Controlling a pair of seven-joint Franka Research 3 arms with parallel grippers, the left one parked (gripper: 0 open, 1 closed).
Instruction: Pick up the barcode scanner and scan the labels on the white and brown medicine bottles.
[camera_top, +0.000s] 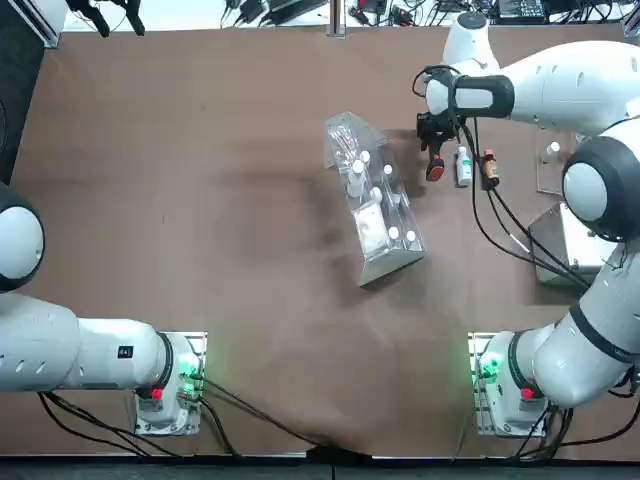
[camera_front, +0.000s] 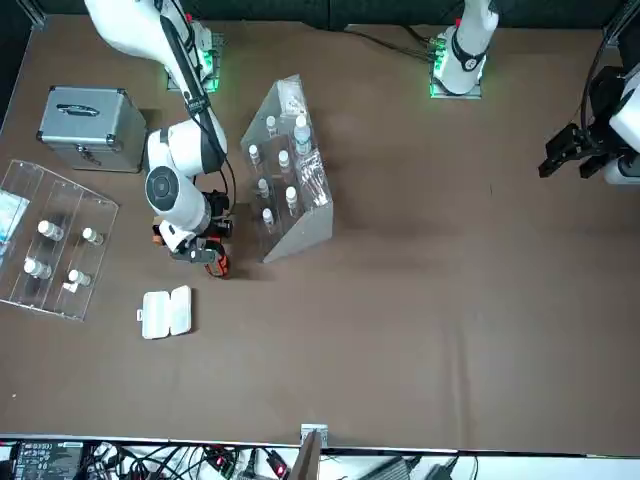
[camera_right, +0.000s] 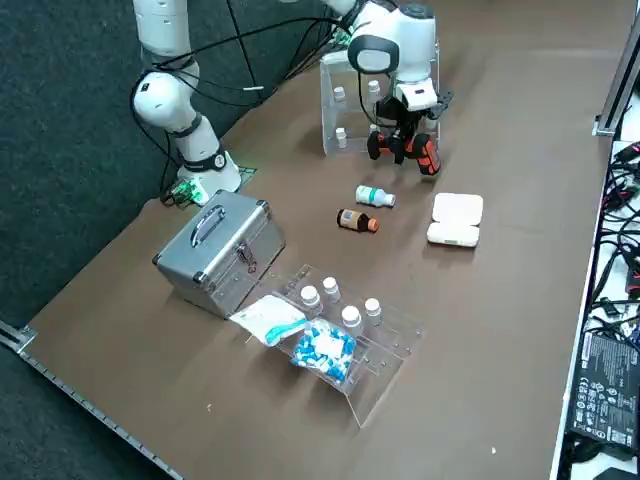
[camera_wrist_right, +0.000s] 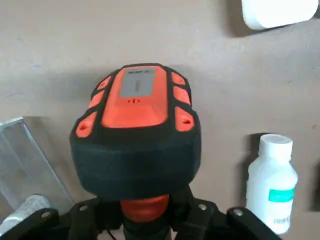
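Right hand (camera_wrist_right: 145, 220) pinching barcode scanner (camera_wrist_right: 137, 135) by its grip, over the counter (camera_top: 270, 330) toward its R side; white (camera_right: 375, 196) & brown (camera_right: 357, 220) bottles lie nearby; cables w/ gear (camera_right: 612, 380) past far edge.

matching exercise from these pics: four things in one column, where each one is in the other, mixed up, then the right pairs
1. barcode scanner
2. brown medicine bottle
3. silver metal case
4. bag of blue-and-white capsules

A. on the clear rack at the robot's far right
B. gripped by the right gripper
C. lying on the table beside the white bottle
D. standing between that rack and the right arm's base

Pairs: 1-B, 2-C, 3-D, 4-A
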